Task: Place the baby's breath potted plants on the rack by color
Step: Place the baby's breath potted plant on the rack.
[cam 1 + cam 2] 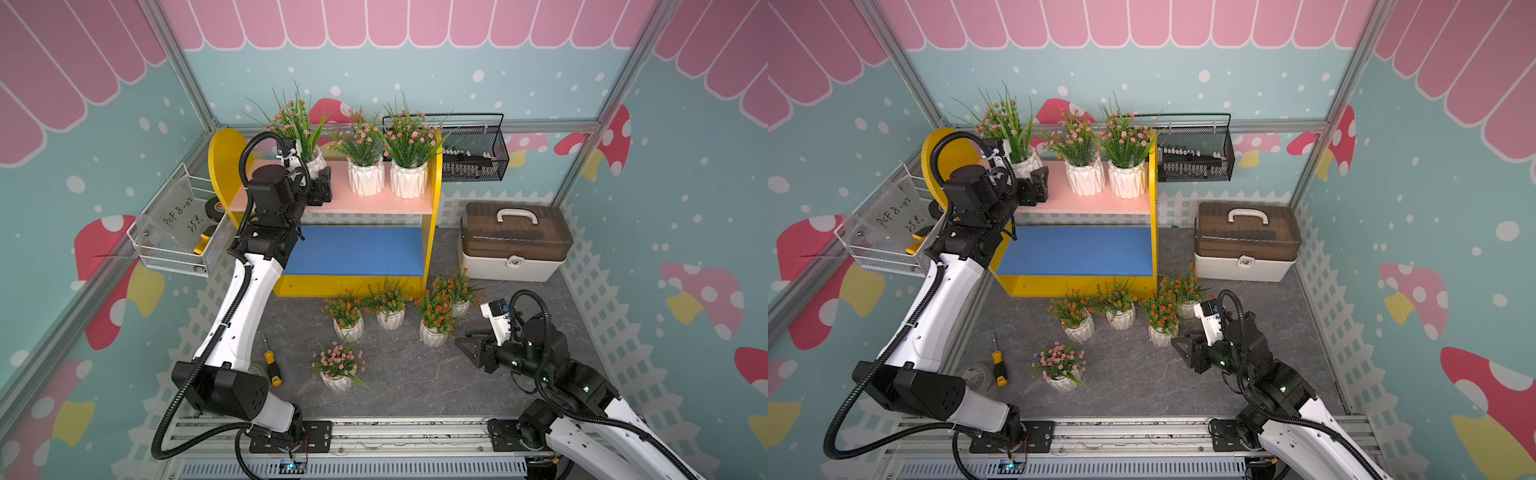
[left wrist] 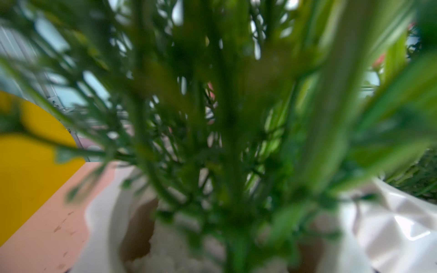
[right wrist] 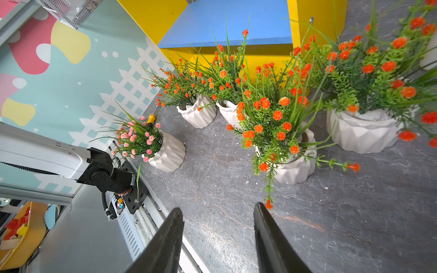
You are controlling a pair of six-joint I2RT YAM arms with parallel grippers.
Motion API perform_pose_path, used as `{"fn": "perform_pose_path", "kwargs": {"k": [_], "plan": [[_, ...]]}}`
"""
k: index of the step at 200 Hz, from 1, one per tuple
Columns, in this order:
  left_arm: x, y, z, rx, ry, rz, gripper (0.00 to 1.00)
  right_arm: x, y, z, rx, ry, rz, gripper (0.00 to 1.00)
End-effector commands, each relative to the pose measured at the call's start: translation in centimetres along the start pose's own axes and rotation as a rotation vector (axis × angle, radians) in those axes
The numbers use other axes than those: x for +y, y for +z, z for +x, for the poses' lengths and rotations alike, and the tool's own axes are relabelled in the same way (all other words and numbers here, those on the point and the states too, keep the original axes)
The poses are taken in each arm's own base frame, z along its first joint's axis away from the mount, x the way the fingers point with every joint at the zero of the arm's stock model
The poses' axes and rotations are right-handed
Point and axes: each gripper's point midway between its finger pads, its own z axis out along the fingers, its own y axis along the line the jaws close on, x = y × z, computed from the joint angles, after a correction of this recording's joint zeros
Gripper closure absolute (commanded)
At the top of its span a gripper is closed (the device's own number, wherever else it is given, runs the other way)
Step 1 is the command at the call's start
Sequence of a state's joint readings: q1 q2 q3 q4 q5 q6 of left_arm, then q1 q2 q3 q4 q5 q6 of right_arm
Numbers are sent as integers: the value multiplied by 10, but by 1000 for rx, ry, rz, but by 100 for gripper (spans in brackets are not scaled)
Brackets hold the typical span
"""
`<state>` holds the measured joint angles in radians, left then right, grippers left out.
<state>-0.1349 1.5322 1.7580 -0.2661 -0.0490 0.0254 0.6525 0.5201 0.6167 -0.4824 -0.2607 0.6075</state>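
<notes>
Orange pot (image 3: 295, 165) stands just ahead of the right hand (image 3: 218, 207).
Left hand (image 1: 321, 183) flanks a pink plant (image 1: 312, 160) at the left end of the rack (image 1: 436, 187) upper board, grip unclear; four orange plants (image 1: 388, 297) line the counter (image 1: 415, 374); the right hand, parted and empty, faces the nearest.

The rack (image 1: 435, 187) has yellow sides, a pink upper board (image 1: 374, 203) and a blue lower board (image 1: 357, 249). Eight green plants (image 1: 409, 143) sit in white ribbed pots (image 1: 365, 179), four with pale pink blossoms (image 1: 337, 359) and four with orange-red blossoms (image 1: 436, 311). The counter (image 1: 415, 374) is grey with pale veining; the walls (image 1: 685, 199) are teal with white dots and red mushrooms.
</notes>
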Motion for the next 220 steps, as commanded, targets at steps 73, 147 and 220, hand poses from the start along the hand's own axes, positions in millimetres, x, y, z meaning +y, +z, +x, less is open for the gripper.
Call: {"fn": "perform_pose_path", "kwargs": {"k": [73,147,220], "plan": [[-5,24,-20,-52,-3,26,23,-8,1,8,-1,22,19,51],[-8,29,-9,-19,-5,42,19,-10,2,10,3,21,23,50],[-10,37,1,0,-8,57,2,-11,2,11,4,22,28,48]]}}
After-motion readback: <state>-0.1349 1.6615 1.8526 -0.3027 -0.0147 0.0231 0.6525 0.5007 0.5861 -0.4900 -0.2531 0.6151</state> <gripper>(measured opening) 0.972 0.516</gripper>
